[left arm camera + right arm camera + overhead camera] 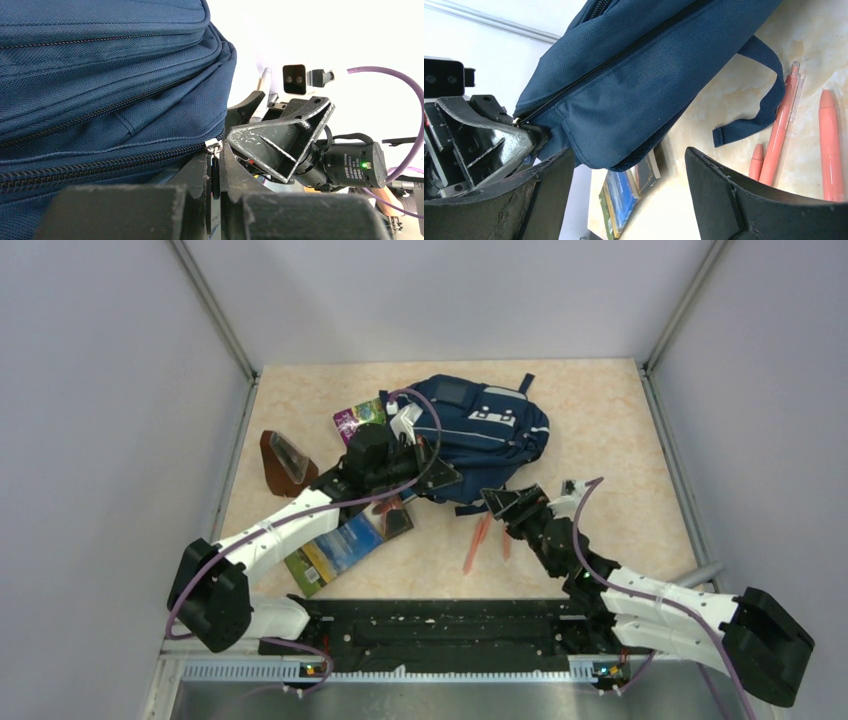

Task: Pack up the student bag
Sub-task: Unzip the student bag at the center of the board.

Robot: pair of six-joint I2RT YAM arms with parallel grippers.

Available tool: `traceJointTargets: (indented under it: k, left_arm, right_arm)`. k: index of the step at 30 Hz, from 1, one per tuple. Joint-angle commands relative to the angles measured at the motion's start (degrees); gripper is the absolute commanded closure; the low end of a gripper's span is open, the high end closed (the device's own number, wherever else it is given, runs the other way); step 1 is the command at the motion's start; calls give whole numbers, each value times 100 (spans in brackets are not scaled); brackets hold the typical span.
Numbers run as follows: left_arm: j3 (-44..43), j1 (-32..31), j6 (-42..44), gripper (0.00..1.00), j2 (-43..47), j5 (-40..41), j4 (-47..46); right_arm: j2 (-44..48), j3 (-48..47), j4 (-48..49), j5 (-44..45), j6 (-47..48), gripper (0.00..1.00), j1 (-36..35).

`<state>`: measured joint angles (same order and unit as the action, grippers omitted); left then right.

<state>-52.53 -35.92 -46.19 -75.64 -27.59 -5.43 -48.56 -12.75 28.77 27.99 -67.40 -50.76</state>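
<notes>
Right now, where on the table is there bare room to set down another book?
Widest bare patch: the table right of the student bag, out to its right edge. Smaller: the far left corner. Crowded: left and front of the bag, with books and pens.

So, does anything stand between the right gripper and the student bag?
Nothing visible does. The open right gripper faces a corner of the student bag directly; the orange pens lie off to one side.

Navy bag (490,430), grey reflective strips and a white front patch, lies front-up at the far middle of the counter (620,440). The zip runs seen close up look closed. One dark strap (749,120) trails loose at its near side.
</notes>
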Motion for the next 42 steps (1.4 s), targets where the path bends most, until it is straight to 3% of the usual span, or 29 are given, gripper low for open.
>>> traceJointTargets:
  k: [1,13,16,22,34,42]
  left_arm:
    - [-1,-101,-103,100,135,-174,-809]
    - [-68,-283,-100,100,11,-493,-699]
    - [-153,-292,-51,100,-101,-792,-543]
    - [-490,-293,488,100,-11,-874,260]
    - [-1605,-146,2146,100,-108,-875,2462]
    - [-1878,224,2506,100,-150,-937,2896]
  right_arm:
    - [-340,-227,662,136,-5,20,23]
    - [-1189,-683,1175,371,900,33,21]
    - [-1200,-756,1160,605,1187,48,36]
    - [-1050,-889,896,720,1760,100,162]
    - [-275,-813,-263,1279,2543,100,589]
    - [141,-730,-533,1618,2979,100,631]
